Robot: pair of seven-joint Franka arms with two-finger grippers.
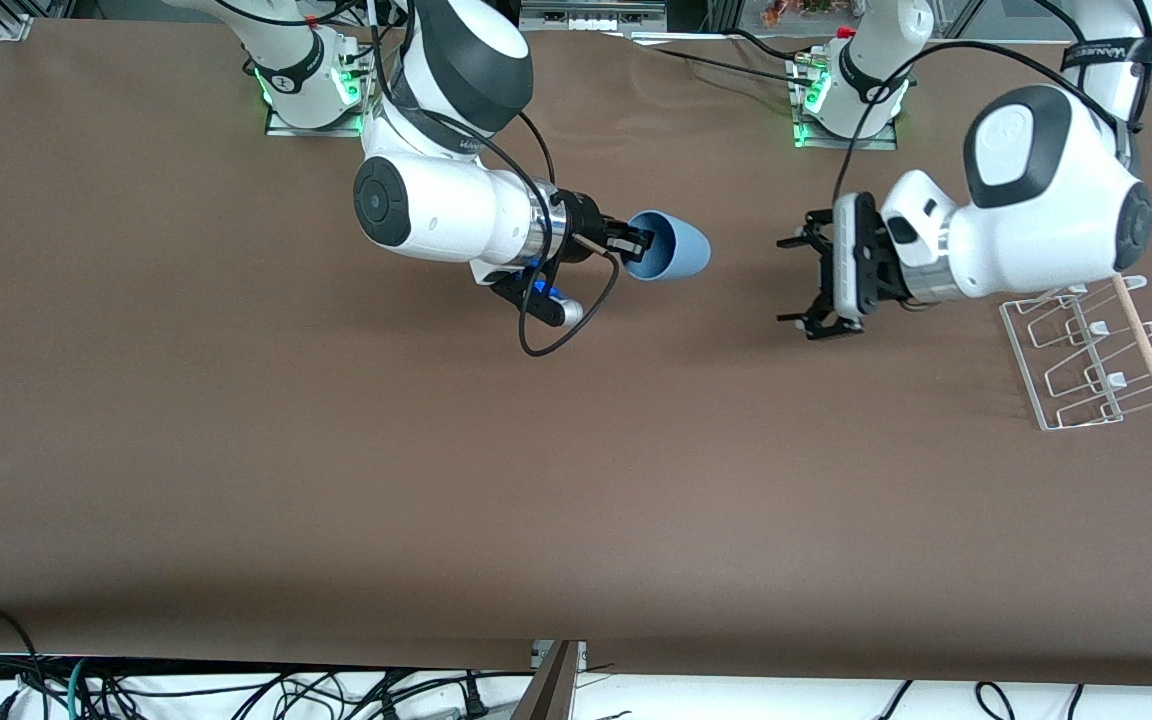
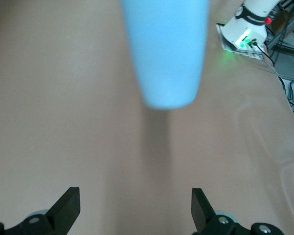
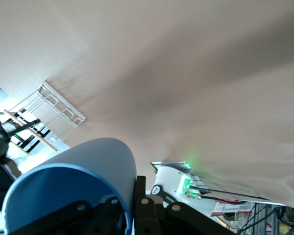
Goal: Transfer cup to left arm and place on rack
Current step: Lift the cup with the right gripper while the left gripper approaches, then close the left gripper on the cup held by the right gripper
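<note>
The light-blue cup (image 1: 678, 248) hangs on its side above the table's middle, its base pointing toward the left arm's end. My right gripper (image 1: 636, 241) is shut on its rim, one finger inside and one outside. In the right wrist view the cup (image 3: 88, 169) fills the space at the right gripper (image 3: 130, 208). My left gripper (image 1: 792, 281) is open and faces the cup's base with a gap between them. In the left wrist view the cup (image 2: 167, 49) floats ahead of the left gripper (image 2: 135, 206), whose fingers (image 2: 68, 204) stand wide apart with nothing between them. The rack (image 1: 1086, 355) stands at the left arm's end.
A pale wooden dowel (image 1: 1144, 343) lies along the rack, which also shows in the right wrist view, the rack (image 3: 54, 110). Both arm bases (image 1: 308, 80) sit along the table edge farthest from the front camera. A black cable loop (image 1: 561, 335) hangs under the right wrist.
</note>
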